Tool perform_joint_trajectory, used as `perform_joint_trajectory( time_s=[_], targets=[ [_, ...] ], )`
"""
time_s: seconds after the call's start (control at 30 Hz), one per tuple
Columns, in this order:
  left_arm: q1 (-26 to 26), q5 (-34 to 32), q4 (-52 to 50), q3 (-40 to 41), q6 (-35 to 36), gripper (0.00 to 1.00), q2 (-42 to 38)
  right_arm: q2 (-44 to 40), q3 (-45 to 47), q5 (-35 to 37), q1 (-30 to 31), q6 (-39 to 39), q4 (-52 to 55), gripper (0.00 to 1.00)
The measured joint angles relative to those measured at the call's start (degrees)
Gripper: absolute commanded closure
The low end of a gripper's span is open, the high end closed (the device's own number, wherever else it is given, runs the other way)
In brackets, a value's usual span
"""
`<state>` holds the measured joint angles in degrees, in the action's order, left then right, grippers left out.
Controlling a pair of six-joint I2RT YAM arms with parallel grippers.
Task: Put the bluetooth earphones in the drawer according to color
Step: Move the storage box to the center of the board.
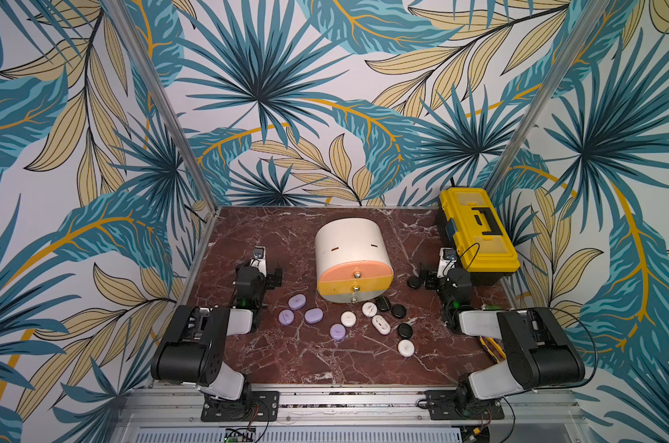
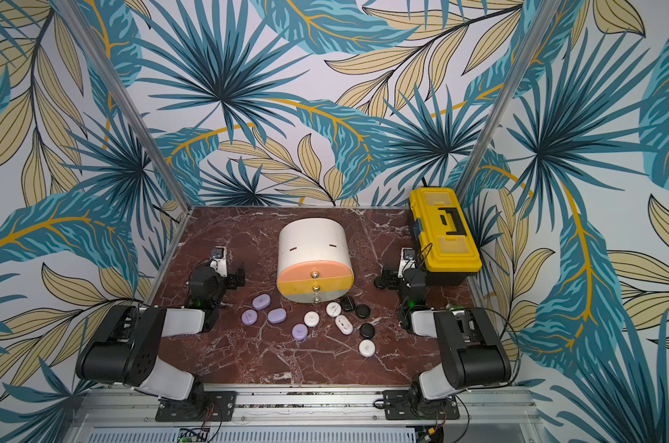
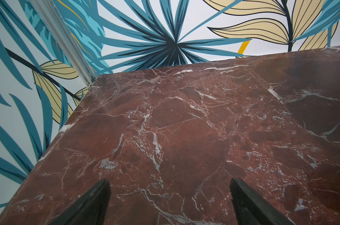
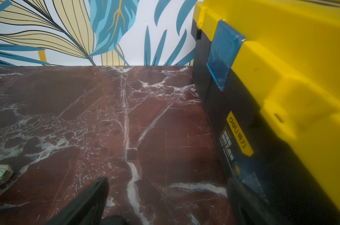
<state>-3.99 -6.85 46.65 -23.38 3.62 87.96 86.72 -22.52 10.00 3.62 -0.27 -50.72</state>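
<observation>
1. Left wrist view: the left gripper [image 3: 169,182] gapes wide over the bare marble tabletop [image 3: 184,116], gripping nothing.
2. Four lilac earphones [image 1: 297,301] lie at eight o'clock of the drawer [image 1: 350,245]; its three fronts look shut.
3. White earphones [image 1: 381,324] sit around six o'clock, black earphones [image 1: 398,311] toward five, one near three.
4. Over there the right gripper [image 4: 167,181] gapes wide too, empty. Nothing sorted yet, I'd judge; all twelve remain.

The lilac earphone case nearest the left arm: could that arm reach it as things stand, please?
Probably yes: nothing stands between the lilac case and the open left end effector.
</observation>
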Motion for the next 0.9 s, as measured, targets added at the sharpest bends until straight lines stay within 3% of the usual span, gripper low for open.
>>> perform_joint_trajectory(
  time_s=[0.47,0.7,0.9],
  targets=[
    [-1.2,-0.9,-1.5,0.0,0.9,0.00,-2.1,-3.1,-0.1,-0.2,0.1,-0.2,3.7,0.01],
    [-4.6,-5.4,-6.3,1.0,1.1,0.00,-19.3,-21.6,-0.3,-0.7,0.8,1.4,13.1,0.00],
    [-4.9,-1.2,-16.2,0.9,-8.0,0.00,-34.7,-36.5,-3.3,-6.0,0.9,10.4,28.2,0.00]
  ],
)
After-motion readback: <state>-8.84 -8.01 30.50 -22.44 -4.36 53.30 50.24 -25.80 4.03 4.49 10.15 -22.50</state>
